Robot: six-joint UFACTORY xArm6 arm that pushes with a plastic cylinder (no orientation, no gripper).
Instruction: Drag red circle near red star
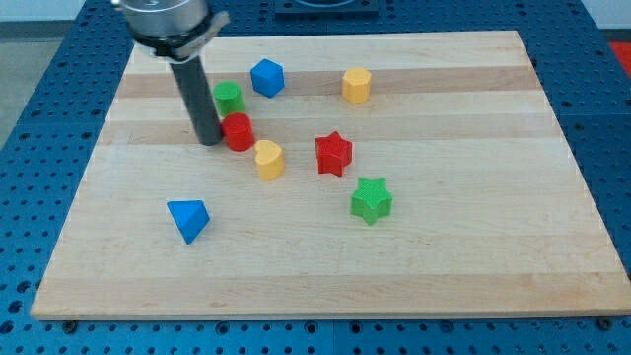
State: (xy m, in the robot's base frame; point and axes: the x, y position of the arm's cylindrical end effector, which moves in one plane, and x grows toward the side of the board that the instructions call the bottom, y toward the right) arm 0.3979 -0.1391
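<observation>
The red circle [239,131] is a short red cylinder left of the board's middle. The red star [333,154] lies to its right and slightly lower, about a hundred pixels away. My tip [209,141] is on the board right against the red circle's left side, touching or nearly touching it. A yellow block [269,159] sits between the red circle and the red star, just below-right of the circle.
A green block [229,97] sits just above the red circle. A blue block [267,77] and a yellow hexagon-like block [356,86] lie near the view's top. A green star [371,200] lies below the red star. A blue triangle [188,219] lies at lower left.
</observation>
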